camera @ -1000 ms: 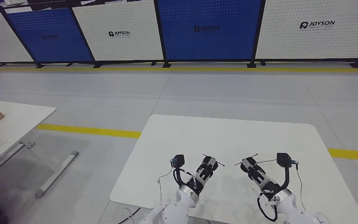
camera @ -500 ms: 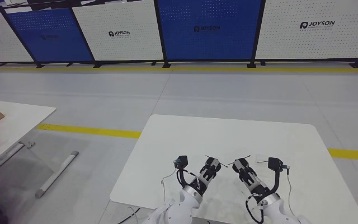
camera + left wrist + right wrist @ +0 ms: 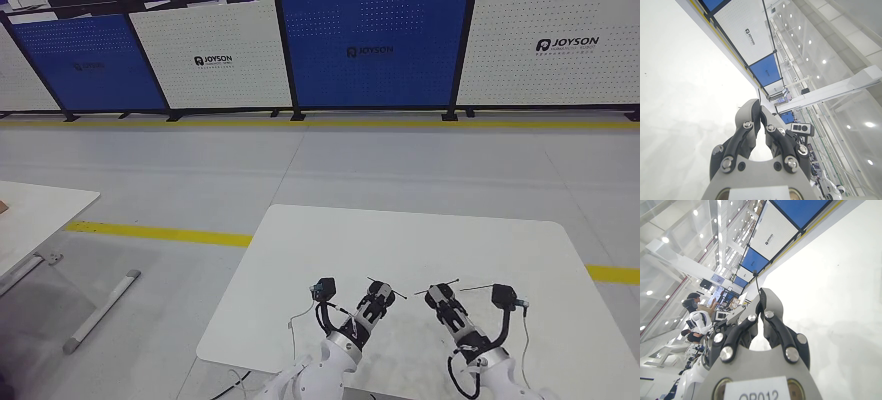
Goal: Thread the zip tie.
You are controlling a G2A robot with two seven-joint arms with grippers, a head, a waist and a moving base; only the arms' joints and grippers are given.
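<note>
At the bottom centre of the top view, the left claw (image 3: 377,292) is pinched together on a thin black strip (image 3: 759,95). Just right of it, apart, the right claw (image 3: 435,294) is clamped on the zip tie (image 3: 754,273), head end sticking out. Both hover over the white desk (image 3: 420,240); blue and white panels (image 3: 370,50) stand beyond.

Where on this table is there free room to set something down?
The far half of the table is bare, edge to edge. Crowded: the near edge, where left pincer and right pincer, each shut on a tie end, nearly meet.
</note>
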